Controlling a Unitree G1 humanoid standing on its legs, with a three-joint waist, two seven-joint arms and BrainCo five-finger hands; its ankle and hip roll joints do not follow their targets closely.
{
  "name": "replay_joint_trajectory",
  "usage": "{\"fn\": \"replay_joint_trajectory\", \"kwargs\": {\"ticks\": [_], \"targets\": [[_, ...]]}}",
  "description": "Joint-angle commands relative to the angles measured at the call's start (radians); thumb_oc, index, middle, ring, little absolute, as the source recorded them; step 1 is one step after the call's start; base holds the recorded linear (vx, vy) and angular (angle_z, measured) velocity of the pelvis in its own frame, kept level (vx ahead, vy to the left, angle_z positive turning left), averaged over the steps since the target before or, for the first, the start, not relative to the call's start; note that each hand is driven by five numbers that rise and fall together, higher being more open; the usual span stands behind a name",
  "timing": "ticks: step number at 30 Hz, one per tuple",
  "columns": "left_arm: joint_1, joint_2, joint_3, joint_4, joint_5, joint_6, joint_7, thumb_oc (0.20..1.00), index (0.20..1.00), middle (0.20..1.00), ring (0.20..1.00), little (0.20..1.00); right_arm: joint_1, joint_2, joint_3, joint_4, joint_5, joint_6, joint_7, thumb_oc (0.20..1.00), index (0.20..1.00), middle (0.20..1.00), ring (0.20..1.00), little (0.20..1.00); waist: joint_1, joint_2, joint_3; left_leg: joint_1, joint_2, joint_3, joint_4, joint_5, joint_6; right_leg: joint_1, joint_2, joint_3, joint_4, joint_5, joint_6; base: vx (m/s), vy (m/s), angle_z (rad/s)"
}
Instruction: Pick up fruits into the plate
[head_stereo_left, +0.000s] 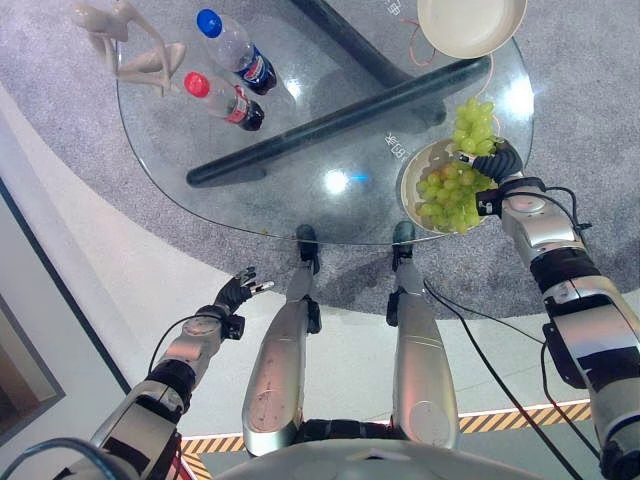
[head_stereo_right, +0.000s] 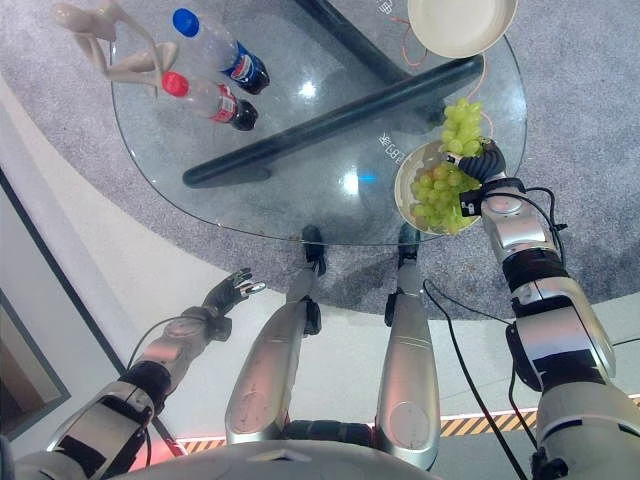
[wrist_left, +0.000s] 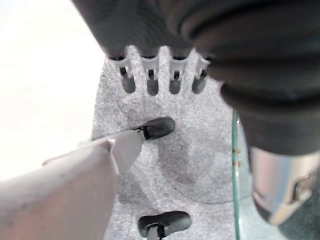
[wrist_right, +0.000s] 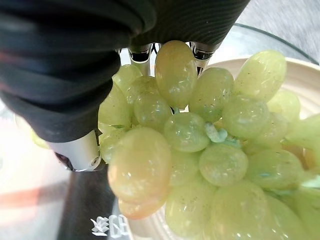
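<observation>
The right robot hand (head_stereo_left: 497, 160) is over the near plate (head_stereo_left: 408, 178) at the right edge of the round glass worktop (head_stereo_left: 330, 130), its dark ribbed cover lying among a large bunch of green grapes (head_stereo_left: 452, 195). Most of the bunch lies in this plate, while part of it (head_stereo_left: 474, 122) reaches up past the far rim of the plate, beyond the hand. In the right wrist view the grapes (wrist_right: 200, 145) press right up against the cover and the fingers, with the cream rim of the plate (wrist_right: 300, 75) behind them; the fingers appear curled into the bunch, though the fruit hides most of them, so how firmly they hold it is hard to judge. A second, empty cream plate (head_stereo_left: 470, 22) sits at the far right edge of the worktop, well apart from the first. On the far left side of the glass stand two plastic bottles of dark drink, one with a blue cap (head_stereo_left: 236, 50) and one with a red cap (head_stereo_left: 222, 98), just beside each other, and near them a pale figurine (head_stereo_left: 125, 42). The left robot hand (head_stereo_left: 236, 292) hangs low beside the worktop, clear of it, over grey carpet (wrist_left: 150, 175), its fingers relaxed and spread, holding nothing.
</observation>
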Motion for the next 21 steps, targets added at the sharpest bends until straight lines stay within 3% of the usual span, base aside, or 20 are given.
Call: {"fn": "replay_joint_trajectory", "kwargs": {"ticks": [1,17,18,19,21], "targets": [[0.001,-0.018,-0.032,0.023,-0.031,-0.019,0.008,1.000,1.000,1.000,1.000,1.000,-0.015,-0.055,0.074,0.068,-0.083,-0.004,-0.050,0.200,0.200,0.200,0.200,0.200,-0.002,0.029,-0.037,-0.075,-0.071,-0.076,0.191,-0.149,0.018,-0.038,0.029,-0.089,0.071,-0.024,-0.029,-0.02,0.010,0.13],[-0.026,-0.009,-0.067,-0.002,-0.059,-0.031,0.029,1.000,1.000,1.000,1.000,1.000,-0.078,-0.051,0.161,0.189,-0.199,0.067,-0.092,0.200,0.200,0.200,0.200,0.200,0.026,0.042,-0.037,-0.135,-0.087,-0.099,0.200,-0.140,0.033,-0.097,0.025,-0.107,0.088,-0.013,-0.022,-0.01,0.002,0.05],[-0.027,-0.008,-0.069,-0.005,-0.061,-0.029,0.031,1.000,1.000,1.000,1.000,1.000,-0.079,-0.050,0.162,0.190,-0.199,0.068,-0.094,0.341,0.341,0.341,0.341,0.341,0.026,0.042,-0.037,-0.138,-0.087,-0.100,0.200,-0.139,0.034,-0.100,0.025,-0.108,0.089,-0.013,-0.022,0.00,-0.008,0.07],[-0.029,-0.008,-0.070,-0.006,-0.062,-0.028,0.034,1.000,1.000,1.000,1.000,1.000,-0.080,-0.049,0.162,0.193,-0.199,0.067,-0.096,1.000,1.000,1.000,1.000,1.000,0.027,0.043,-0.037,-0.140,-0.088,-0.101,0.200,-0.139,0.035,-0.103,0.026,-0.108,0.090,-0.013,-0.022,0.00,-0.007,0.07],[-0.030,-0.009,-0.072,-0.004,-0.062,-0.027,0.034,1.000,1.000,1.000,1.000,1.000,-0.079,-0.045,0.161,0.196,-0.195,0.067,-0.097,1.000,1.000,1.000,1.000,1.000,0.028,0.043,-0.037,-0.138,-0.087,-0.102,0.202,-0.144,0.035,-0.103,0.027,-0.109,0.095,-0.017,-0.023,0.00,-0.004,0.03]]}}
